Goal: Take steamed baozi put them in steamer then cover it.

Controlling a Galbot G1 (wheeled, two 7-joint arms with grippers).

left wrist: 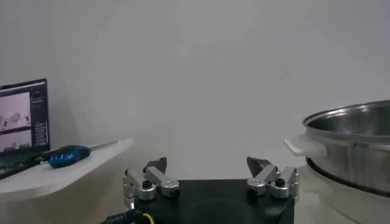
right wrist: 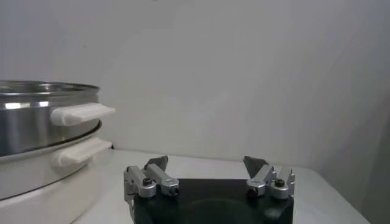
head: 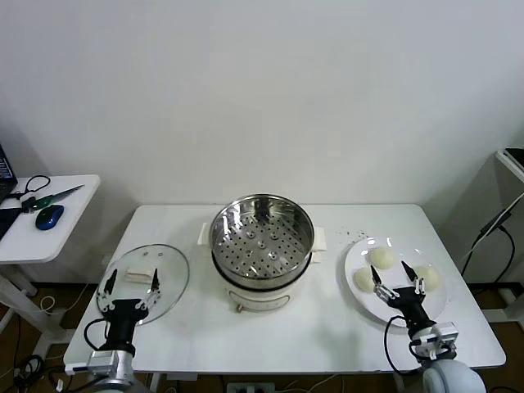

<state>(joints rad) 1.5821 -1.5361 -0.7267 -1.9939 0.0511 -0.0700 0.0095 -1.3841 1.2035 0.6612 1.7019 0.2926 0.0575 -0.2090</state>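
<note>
From the head view, I have both arms low at the near edge of the white table (head: 270,327), and nothing is picked up yet, so I judge I am at the very start: reaching for the first bun. My right gripper (head: 399,275) hangs over the near part of the white plate (head: 360,296), fingers spread apart and empty. Three steamed baozi (head: 381,257) show on that plate, at the far side, the left and the right of my fingers; a fourth I cannot make out, perhaps hidden by my gripper. The steamer (head: 262,239) stands in the middle of the table, basket bare. The cover (head: 168,282) lies flat on the table to the left, and my left gripper (head: 131,284) hovers over its near part, fingers apart, holding nothing.

In the left wrist view, my left gripper (left wrist: 208,165) points level with a wide gap between the tips; the steamer (left wrist: 353,146) rises off to one side, and a side table with a blue mouse (left wrist: 68,155) to the other.

In the right wrist view, my right gripper (right wrist: 206,162) is equally wide and empty, the steamer (right wrist: 42,128) close by; the buns are out of sight here.

Next I judge I must lower my right fingers around one bun and close gently, since the dough looks soft.
</note>
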